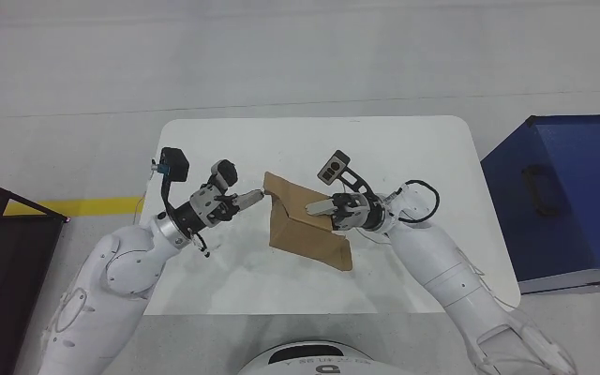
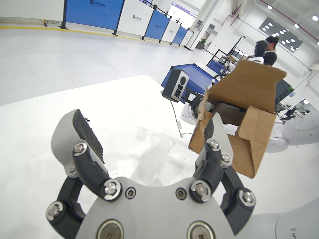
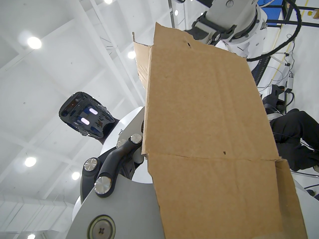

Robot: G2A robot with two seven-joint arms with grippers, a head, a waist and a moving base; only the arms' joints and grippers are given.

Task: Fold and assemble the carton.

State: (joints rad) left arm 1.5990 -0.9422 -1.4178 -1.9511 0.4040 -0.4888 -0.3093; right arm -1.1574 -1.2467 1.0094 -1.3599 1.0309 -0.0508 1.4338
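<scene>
At the middle of the white table (image 1: 403, 150), seen from above, the brown carton (image 1: 305, 232) is partly opened, its panels slanting from the centre toward the near edge. The left gripper (image 1: 253, 198) is at the carton's far left corner, its tip touching the cardboard there. The right gripper (image 1: 330, 208) is at the carton's right side, on its upper panel. A blue bin (image 1: 553, 202) stands beyond the table's right edge.

In the left wrist view, the left gripper's jaws stand wide apart. One finger (image 2: 84, 135) is over bare table, and the other finger (image 2: 219, 135) lies against the ragged edge of a carton flap. The right gripper is at the carton's far side. Whether the carton's underside rests on the table cannot be told.

In the right wrist view, a broad carton panel rises just in front of the camera. One finger (image 3: 124, 148) presses against its edge. The other is hidden behind the cardboard, so the jaws look closed on the panel.
</scene>
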